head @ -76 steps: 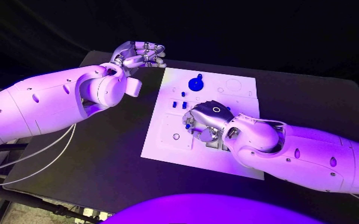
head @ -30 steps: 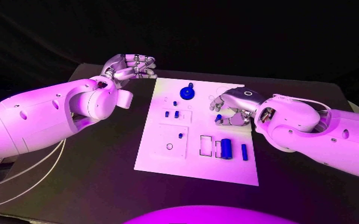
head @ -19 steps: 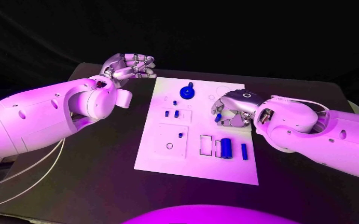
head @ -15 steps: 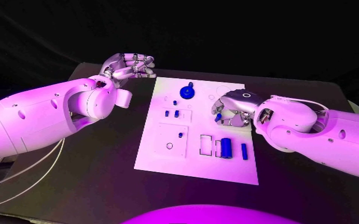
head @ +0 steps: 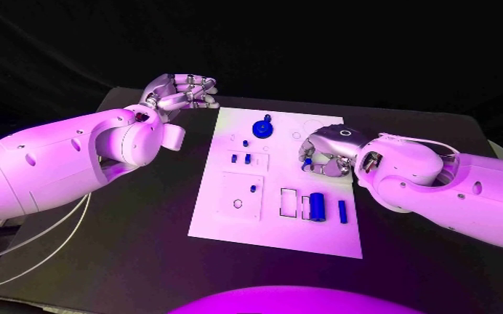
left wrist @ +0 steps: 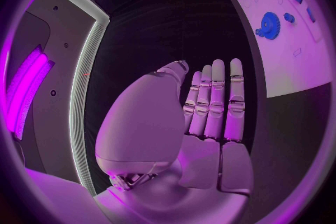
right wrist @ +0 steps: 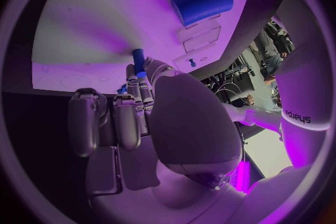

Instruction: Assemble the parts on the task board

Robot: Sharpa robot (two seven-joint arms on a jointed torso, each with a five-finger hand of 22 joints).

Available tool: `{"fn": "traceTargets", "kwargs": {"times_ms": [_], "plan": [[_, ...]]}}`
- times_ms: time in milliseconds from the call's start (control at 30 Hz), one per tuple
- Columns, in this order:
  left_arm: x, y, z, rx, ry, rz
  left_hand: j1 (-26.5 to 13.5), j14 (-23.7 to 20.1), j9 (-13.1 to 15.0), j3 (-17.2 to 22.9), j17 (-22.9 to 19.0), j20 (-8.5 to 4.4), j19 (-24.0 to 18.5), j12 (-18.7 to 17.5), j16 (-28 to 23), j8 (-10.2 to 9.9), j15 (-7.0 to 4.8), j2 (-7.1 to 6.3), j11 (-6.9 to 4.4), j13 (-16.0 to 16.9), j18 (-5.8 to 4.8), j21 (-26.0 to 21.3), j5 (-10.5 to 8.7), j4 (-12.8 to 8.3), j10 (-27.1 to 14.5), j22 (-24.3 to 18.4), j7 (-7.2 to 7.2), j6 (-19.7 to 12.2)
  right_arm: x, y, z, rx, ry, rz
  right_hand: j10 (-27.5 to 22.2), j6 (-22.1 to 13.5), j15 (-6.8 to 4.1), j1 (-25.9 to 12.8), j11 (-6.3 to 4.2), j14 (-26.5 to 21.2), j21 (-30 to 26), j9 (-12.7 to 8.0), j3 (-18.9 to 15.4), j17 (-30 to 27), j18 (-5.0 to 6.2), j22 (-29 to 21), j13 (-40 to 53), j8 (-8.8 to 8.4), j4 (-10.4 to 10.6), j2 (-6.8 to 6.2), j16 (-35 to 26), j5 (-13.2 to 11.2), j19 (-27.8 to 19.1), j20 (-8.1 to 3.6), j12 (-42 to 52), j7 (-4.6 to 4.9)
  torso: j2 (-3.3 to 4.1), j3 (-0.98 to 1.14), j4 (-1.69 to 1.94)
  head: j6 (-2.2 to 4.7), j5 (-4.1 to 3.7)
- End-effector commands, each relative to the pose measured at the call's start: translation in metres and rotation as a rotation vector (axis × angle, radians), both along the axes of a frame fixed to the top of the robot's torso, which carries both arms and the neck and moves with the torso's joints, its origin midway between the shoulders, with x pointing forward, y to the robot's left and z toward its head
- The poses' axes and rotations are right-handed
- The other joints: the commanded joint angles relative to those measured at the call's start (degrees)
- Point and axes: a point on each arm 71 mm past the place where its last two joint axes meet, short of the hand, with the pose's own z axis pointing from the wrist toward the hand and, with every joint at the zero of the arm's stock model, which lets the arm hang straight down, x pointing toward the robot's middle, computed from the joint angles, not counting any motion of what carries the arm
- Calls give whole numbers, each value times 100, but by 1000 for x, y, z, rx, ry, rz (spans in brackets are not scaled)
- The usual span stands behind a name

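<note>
The left white arm comes in low from the near left side, its wrist bent so the silver many-fingered left hand (head: 184,91) is raised beyond the far left corner of the white plate. In the left wrist view this left hand (left wrist: 210,117) holds nothing, its fingers (left wrist: 235,102) straight, side by side, thumb alongside. The right white arm reaches in from the right, forearm angled toward the middle. The silver right hand (head: 327,153) hangs palm-down with fingers curled in. In the right wrist view the right hand (right wrist: 150,117) pinches a small blue cylindrical peg (right wrist: 139,61) at its fingertips.
</note>
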Motion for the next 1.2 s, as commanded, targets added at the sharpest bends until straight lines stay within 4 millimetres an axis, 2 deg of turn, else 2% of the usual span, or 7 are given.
{"fn": "traceTargets", "kwargs": {"times_ms": [33,500,633,933,1200], "plan": [[0,-2,1,-11,-2,-17,-40,-38,4,35,7,39,12,32,-25,24,13,12,8,5,67,-35,2,-9,-33,-8,-3,-34,1,-2,-1,-16,-13,-11,58,58,-32,53,-2,307,26,11,80,97,-108,978,0,31,-21,-20,22,-38,177,-49,-9,-6,1,-1,0,-10,3],[0,-2,1,-11,-1,-17,-46,-39,5,41,9,41,13,35,-26,27,14,14,8,6,67,-40,1,-9,-36,-12,-3,-37,-1,-1,1,-12,-23,-8,209,37,-50,14,-23,310,111,16,280,120,-126,1026,-14,17,-76,-138,39,-63,207,-61,-28,-12,-6,-3,2,-16,-10],[0,-3,1,-11,-1,-18,-46,-39,5,41,9,41,13,35,-26,27,14,14,8,6,67,-40,1,-9,-36,-12,-3,-37,-2,1,2,3,-33,-1,483,126,-99,89,-83,322,242,53,464,166,-152,1092,32,69,-218,-134,67,-51,254,-100,29,-26,-5,-2,3,-19,-19],[1,-3,1,-10,-1,-17,-52,-40,5,47,11,42,13,37,-27,30,14,19,9,7,67,-45,0,-8,-37,-15,-2,-38,-8,3,11,46,-62,12,744,282,-143,99,-137,334,395,134,670,217,-184,1171,98,173,-446,-136,99,-54,308,-145,32,-42,-9,-1,-3,-22,-16],[1,-4,0,-10,-1,-16,-52,-40,5,47,11,42,13,37,-27,30,14,19,9,7,67,-45,0,-8,-37,-15,-2,-38,-14,9,27,76,-93,33,787,306,-149,89,-144,337,425,155,709,233,-190,1186,118,194,-506,-141,107,-57,318,-153,28,-42,-11,-5,2,-12,-5]]}}
